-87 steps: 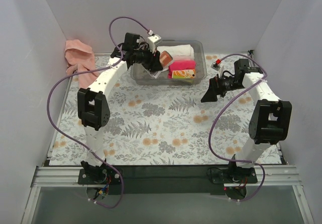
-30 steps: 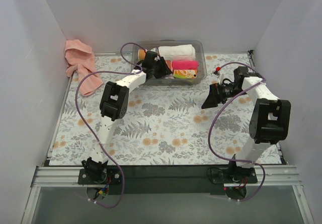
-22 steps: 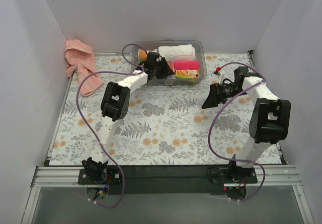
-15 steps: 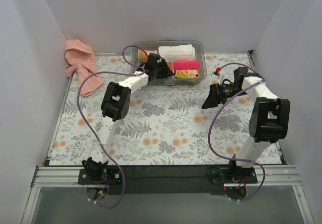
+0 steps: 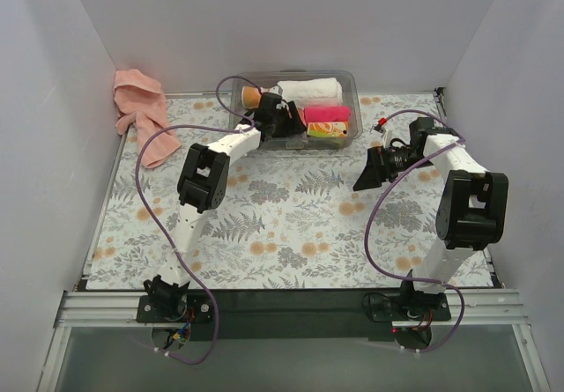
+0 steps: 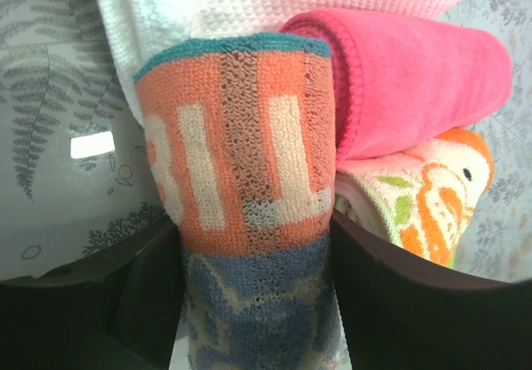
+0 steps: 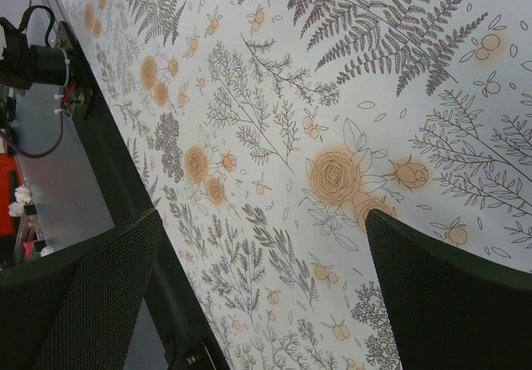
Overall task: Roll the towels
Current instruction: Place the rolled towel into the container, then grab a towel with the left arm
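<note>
The small teal, red and white patterned cloth (image 6: pixel 241 162) is a tight roll. My left gripper (image 6: pixel 253 303) is shut on it, both fingers pressed against its sides. In the top view the left gripper (image 5: pixel 280 121) reaches into the clear bin (image 5: pixel 354 88) and holds the roll near the bin's middle. The large salmon-pink towel (image 5: pixel 139 110) lies crumpled at the table's far left corner, partly against the wall. My right gripper (image 5: pixel 366 170) is open and empty above the floral table; its wrist view (image 7: pixel 262 278) shows only tablecloth between the fingers.
In the bin lie a white rolled towel (image 5: pixel 308 88), a hot-pink roll (image 5: pixel 324 113) and an orange-green patterned roll (image 5: pixel 326 129), all close to the held cloth (image 6: pixel 416 79). White walls close the table on three sides. A dark rail runs along the near edge (image 5: pixel 291 304).
The left arm has moved down and a little right, taking the patterned roll from above the bin's middle into the bin. Over the last second it barely shifts. The right arm stays still.
</note>
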Tool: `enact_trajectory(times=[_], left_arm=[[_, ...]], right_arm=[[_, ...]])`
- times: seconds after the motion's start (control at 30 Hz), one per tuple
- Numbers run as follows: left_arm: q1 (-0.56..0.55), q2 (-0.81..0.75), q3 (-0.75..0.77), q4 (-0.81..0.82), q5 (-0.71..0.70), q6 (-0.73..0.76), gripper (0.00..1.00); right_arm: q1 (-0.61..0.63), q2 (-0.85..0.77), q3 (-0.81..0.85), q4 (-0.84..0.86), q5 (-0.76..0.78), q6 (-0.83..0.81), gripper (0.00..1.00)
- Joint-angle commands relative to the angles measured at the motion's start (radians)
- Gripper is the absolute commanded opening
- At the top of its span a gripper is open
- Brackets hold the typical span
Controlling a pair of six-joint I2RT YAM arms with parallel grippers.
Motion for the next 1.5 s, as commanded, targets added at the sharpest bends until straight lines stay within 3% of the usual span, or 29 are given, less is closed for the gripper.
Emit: enact_trajectory(times=[0.0, 0.33, 0.47, 0.53, 0.77, 0.97, 1.0, 1.13, 1.23, 1.37, 1.47], left_arm=[[-0.005, -0.035, 0.013, -0.088, -0.050, 0.055, 0.60], [-0.005, -0.089, 0.044, -0.121, -0.099, 0.099, 0.62], [-0.005, -0.118, 0.058, -0.127, -0.119, 0.138, 0.77], [-0.005, -0.133, 0.062, -0.125, -0.119, 0.155, 0.92], [-0.005, -0.205, 0.087, -0.122, -0.148, 0.225, 0.98], [-0.002, -0.340, 0.104, -0.116, -0.138, 0.476, 0.98], [0.002, -0.386, 0.102, -0.110, -0.098, 0.617, 0.98], [0.005, -0.536, 0.027, -0.133, -0.073, 0.911, 0.98], [0.021, -0.665, -0.054, -0.165, -0.040, 1.038, 0.98], [0.090, -0.745, -0.078, -0.336, -0.073, 1.008, 0.98], [0.204, -0.792, -0.131, -0.516, -0.053, 1.000, 0.98]], right_arm=[[-0.005, -0.038, 0.008, -0.023, -0.017, -0.015, 0.98], [-0.005, -0.051, 0.013, -0.023, -0.027, -0.015, 0.98], [-0.005, -0.060, 0.014, -0.022, -0.039, -0.015, 0.98], [-0.005, -0.061, 0.014, -0.020, -0.040, -0.017, 0.98], [-0.005, -0.086, 0.017, -0.018, -0.056, -0.020, 0.98], [-0.005, -0.111, 0.026, -0.015, -0.045, -0.031, 0.98], [-0.005, -0.117, 0.026, -0.015, -0.039, -0.038, 0.98], [-0.005, -0.144, 0.037, -0.012, 0.004, -0.049, 0.99], [-0.005, -0.178, 0.046, -0.009, 0.073, -0.058, 0.98], [-0.005, -0.227, 0.048, -0.005, 0.192, -0.069, 0.98], [-0.005, -0.270, 0.022, 0.014, 0.257, -0.075, 0.98]])
